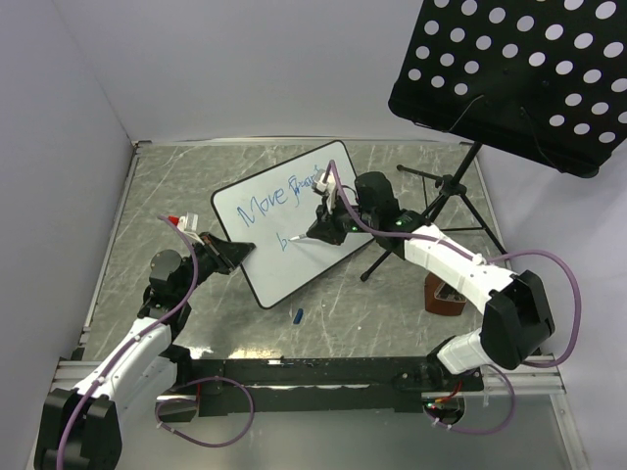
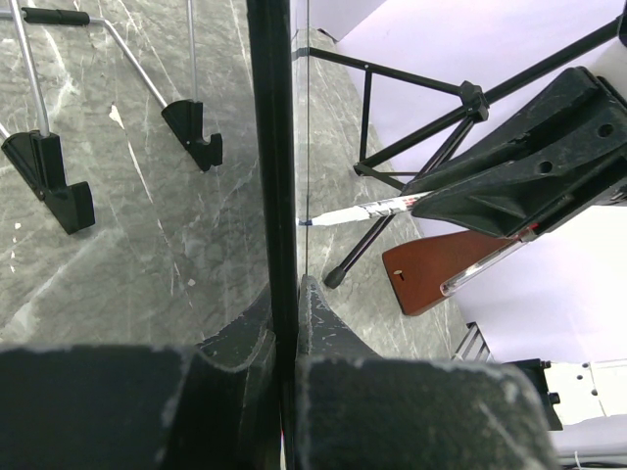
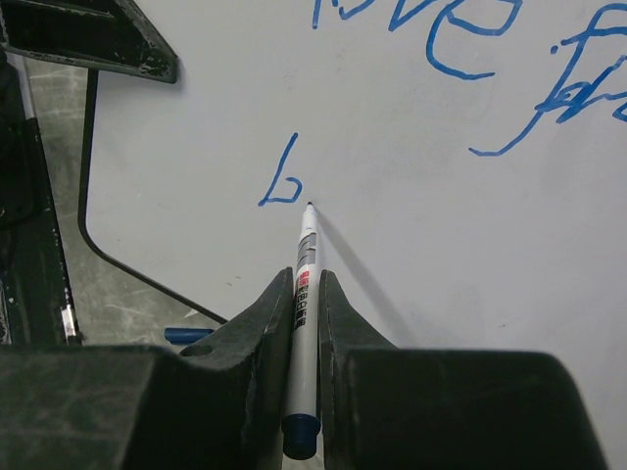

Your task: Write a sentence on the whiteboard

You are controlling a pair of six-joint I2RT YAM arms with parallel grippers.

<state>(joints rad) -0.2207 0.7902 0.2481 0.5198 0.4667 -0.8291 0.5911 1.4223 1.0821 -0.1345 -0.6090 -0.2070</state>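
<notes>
My left pincer (image 1: 233,253) is clamped on the whiteboard (image 1: 284,274) at its left edge, holding it tilted. My right pincer (image 3: 306,282), clamped on the marker (image 3: 306,240), points the tip just right of the lone second-line "b" (image 3: 282,178) of the sentence (image 1: 284,201). From there the line should run rightward.

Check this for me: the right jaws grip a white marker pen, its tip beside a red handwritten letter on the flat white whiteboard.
Wrong colour: the handwritten letter is blue, not red, as the right wrist view shows. The rest holds: the right jaws grip the white marker pen, its tip beside that letter on the flat white whiteboard.
</notes>
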